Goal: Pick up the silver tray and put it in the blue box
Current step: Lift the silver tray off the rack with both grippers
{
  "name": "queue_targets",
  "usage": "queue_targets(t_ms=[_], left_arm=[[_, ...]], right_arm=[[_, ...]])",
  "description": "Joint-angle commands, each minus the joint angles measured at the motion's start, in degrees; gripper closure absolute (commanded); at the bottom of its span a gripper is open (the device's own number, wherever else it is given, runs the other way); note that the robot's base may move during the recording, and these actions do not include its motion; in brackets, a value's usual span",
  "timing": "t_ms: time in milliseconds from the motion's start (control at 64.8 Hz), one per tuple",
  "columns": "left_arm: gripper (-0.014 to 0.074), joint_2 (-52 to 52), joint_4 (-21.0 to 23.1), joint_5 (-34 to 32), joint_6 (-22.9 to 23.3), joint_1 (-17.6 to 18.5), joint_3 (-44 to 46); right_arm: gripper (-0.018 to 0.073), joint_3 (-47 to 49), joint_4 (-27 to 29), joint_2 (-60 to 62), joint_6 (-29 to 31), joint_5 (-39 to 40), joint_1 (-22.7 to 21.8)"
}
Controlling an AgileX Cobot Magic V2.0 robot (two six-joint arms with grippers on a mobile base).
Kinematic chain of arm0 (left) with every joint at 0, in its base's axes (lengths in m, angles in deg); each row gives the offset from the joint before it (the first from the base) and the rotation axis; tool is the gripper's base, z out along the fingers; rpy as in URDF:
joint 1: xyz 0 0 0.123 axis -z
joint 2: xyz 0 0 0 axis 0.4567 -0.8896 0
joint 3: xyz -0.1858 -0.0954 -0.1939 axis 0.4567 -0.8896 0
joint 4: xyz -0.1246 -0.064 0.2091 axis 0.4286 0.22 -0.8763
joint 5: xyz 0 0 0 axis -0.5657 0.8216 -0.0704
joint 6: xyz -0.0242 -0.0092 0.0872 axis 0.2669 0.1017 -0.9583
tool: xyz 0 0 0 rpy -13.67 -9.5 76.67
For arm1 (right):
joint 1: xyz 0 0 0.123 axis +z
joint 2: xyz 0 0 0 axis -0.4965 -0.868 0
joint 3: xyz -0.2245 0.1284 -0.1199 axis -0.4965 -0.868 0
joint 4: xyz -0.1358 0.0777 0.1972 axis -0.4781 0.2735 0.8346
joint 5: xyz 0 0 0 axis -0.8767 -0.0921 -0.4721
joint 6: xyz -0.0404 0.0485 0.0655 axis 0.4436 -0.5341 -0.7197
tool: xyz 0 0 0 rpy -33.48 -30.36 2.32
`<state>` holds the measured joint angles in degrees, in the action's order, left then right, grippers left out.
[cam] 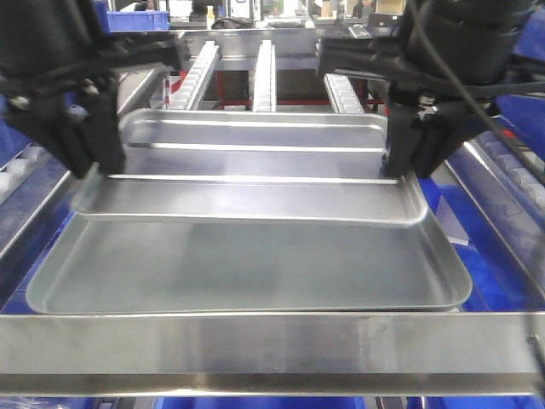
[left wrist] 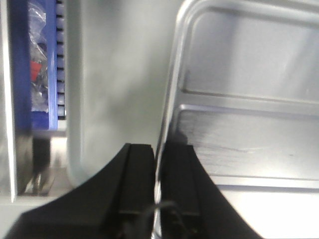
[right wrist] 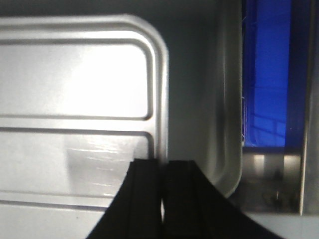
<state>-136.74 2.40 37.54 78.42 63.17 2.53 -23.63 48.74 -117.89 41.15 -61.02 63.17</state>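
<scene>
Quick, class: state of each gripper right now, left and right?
Left gripper: closed on the left rim of the silver tray.
Right gripper: closed on its right rim.

There are two trays: the silver tray (cam: 255,196) on top and a second tray (cam: 247,273) under it. Two grippers are in view, the left gripper (cam: 95,170) and the right gripper (cam: 398,170). Three roller rails (cam: 264,77) lie side by side beyond the trays' far edge.
</scene>
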Motion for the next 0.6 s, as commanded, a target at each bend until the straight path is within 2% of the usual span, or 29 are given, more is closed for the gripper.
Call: queue_targets(t_ms=[0,170,309,587], left_arm=[[0.0607,5.15,-1.61,-0.45,3.74,2.12,-1.64],[0.0607,10.46,-2.86,-0.83,8.49,6.54,-8.34],[0.0607,12.92,-4.60,-0.83,12.07,9.93,-12.11],[0.0607,13.23,-5.09,-0.95,12.07,10.31,-12.27]], right_arm=[[0.0506,-1.64,-4.67,4.73,-4.01,-0.12,2.60],[0.0506,-5.61,-5.56,9.72,-7.86,-1.17,7.09],[0.0506,-8.18,-5.56,11.82,-9.44,-1.29,8.24],[0.0506,-8.67,-5.50,11.90,-9.52,-0.65,8.24]])
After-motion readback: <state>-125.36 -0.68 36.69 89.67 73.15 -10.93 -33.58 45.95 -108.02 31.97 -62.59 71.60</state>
